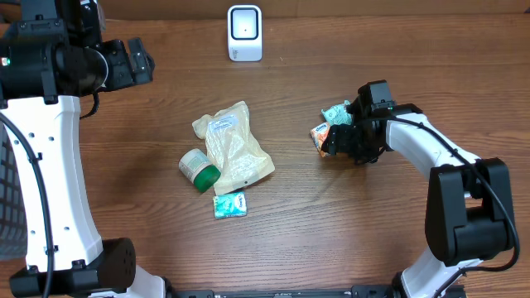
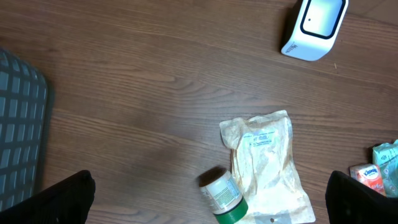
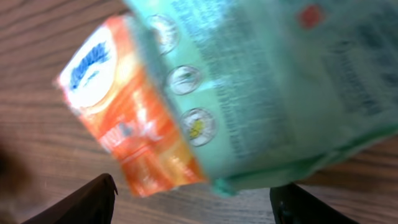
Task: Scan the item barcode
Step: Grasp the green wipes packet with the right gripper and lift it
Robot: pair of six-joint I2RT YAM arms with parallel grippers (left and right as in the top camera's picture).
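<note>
A white barcode scanner stands at the table's far middle. An orange packet and a teal packet lie together at the right. My right gripper is right at them, open, its dark fingers on either side of the packets' near ends without closing on them. My left gripper hangs high at the back left, wide open and empty.
A beige pouch, a white bottle with a green cap and a small teal packet lie mid-table. A grey mesh basket stands at the left edge.
</note>
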